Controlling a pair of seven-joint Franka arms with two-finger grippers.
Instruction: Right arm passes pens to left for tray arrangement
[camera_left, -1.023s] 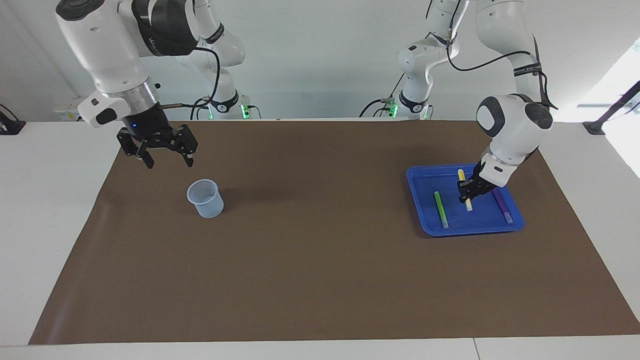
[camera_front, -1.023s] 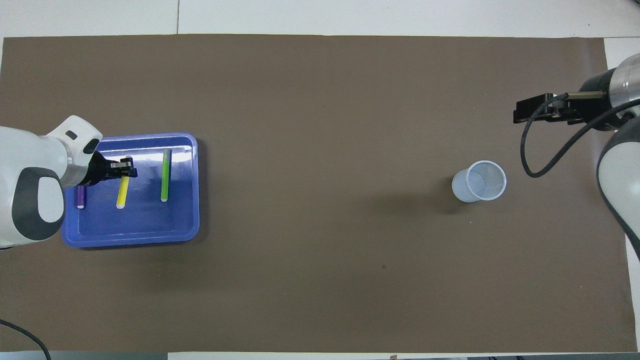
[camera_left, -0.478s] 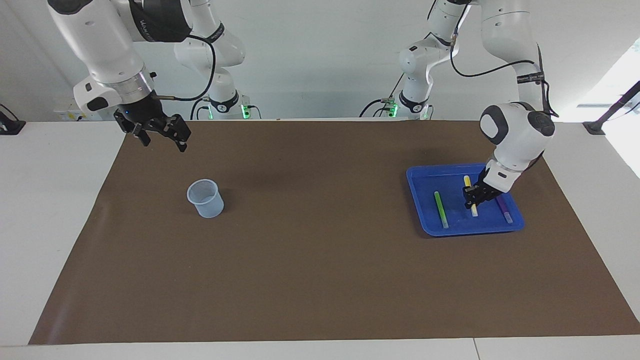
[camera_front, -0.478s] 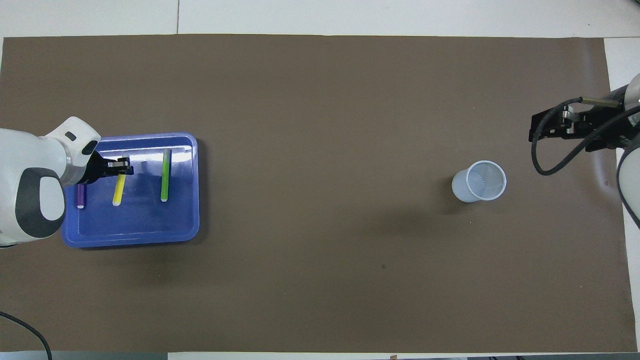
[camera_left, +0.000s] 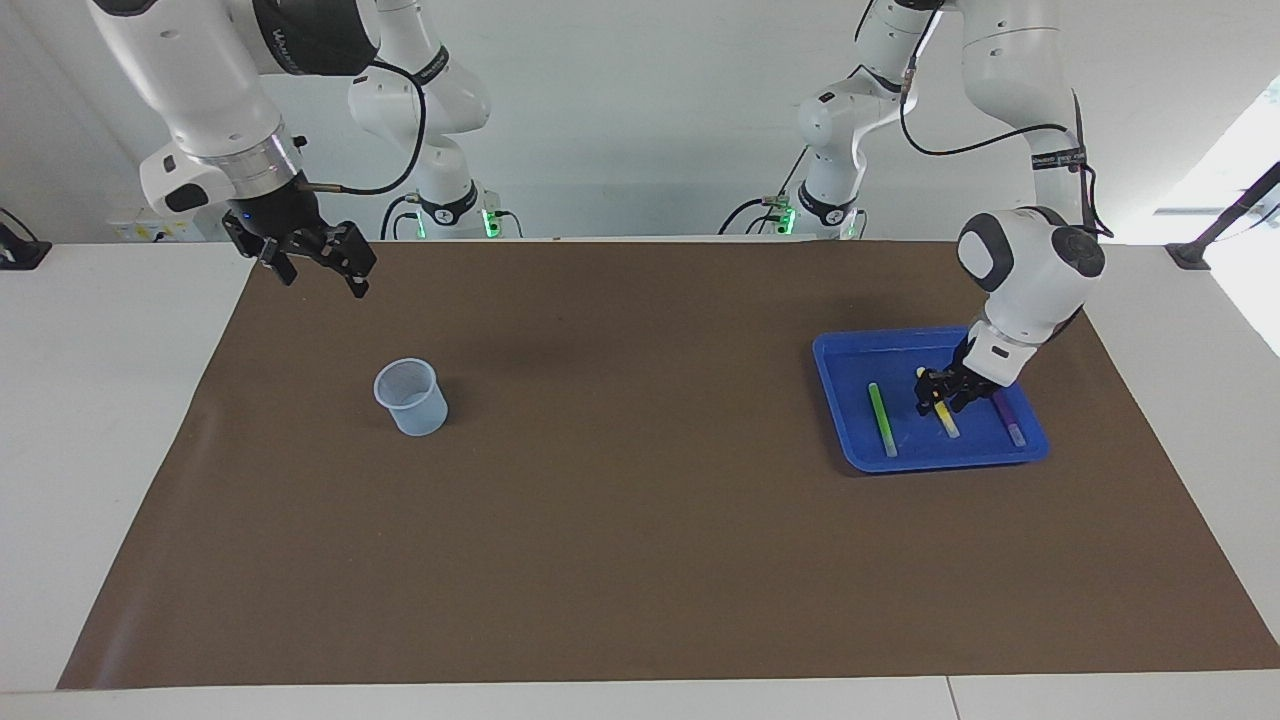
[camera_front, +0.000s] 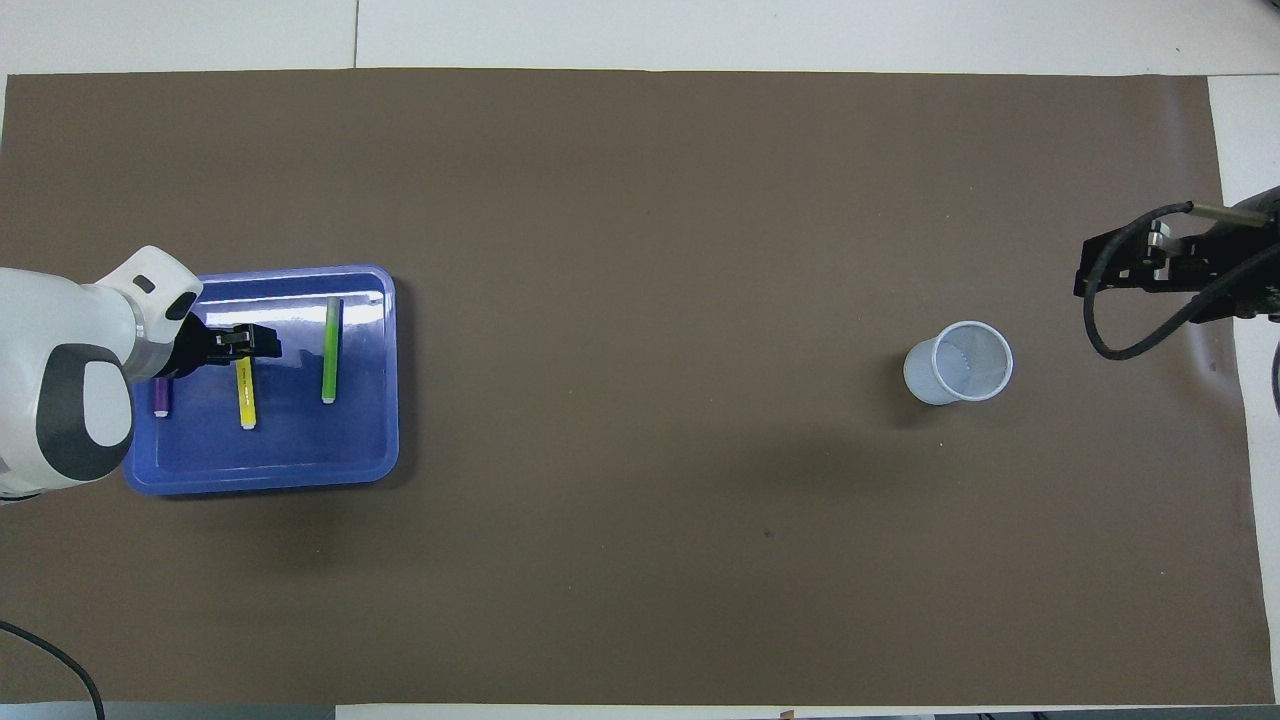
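Observation:
The blue tray (camera_left: 905, 358) (camera_front: 300, 440) sits at the left arm's end of the mat. Three pens lie in it side by side. The green pen (camera_left: 881, 418) (camera_front: 329, 350) is toward the table's middle. The yellow pen (camera_left: 948, 424) (camera_front: 246, 400) is between the others. The purple pen (camera_left: 1010, 422) (camera_front: 161, 398) is partly hidden under the left arm. My left gripper (camera_left: 940, 398) (camera_front: 250, 345) is low over the yellow pen's end farther from the robots, with its fingers apart. My right gripper (camera_left: 322, 280) (camera_front: 1110, 270) hangs open and empty over the mat at the right arm's end.
A small translucent pale-blue cup (camera_left: 411, 397) (camera_front: 958, 362) stands upright on the brown mat (camera_left: 620, 480) toward the right arm's end. It is nearer the robots than the spot under the right gripper.
The left gripper has opened and let go of the yellow pen, which now lies flat and straight in the tray. The right gripper has pulled back toward its base.

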